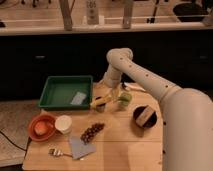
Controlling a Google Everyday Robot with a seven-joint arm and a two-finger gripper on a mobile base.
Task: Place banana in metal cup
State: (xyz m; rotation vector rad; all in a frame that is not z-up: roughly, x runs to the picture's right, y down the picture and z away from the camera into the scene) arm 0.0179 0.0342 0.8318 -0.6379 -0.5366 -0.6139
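Note:
The yellow banana (pixel 99 102) lies slightly tilted just right of the green tray, over a small dark thing that looks like the metal cup (pixel 102 108), which is mostly hidden under it. My gripper (pixel 108 95) hangs right at the banana's right end, with the white arm reaching in from the right. I cannot tell whether the banana rests in the cup or is held.
A green tray (pixel 54 102) with a pale card stands at the back left. A pale green cup (pixel 125 100) is right of the banana. A dark bowl (pixel 145 116), grapes (pixel 92 132), a white cup (pixel 63 124), an orange bowl (pixel 41 126), a grey cloth (pixel 80 147) and a utensil (pixel 55 151) lie nearer the front.

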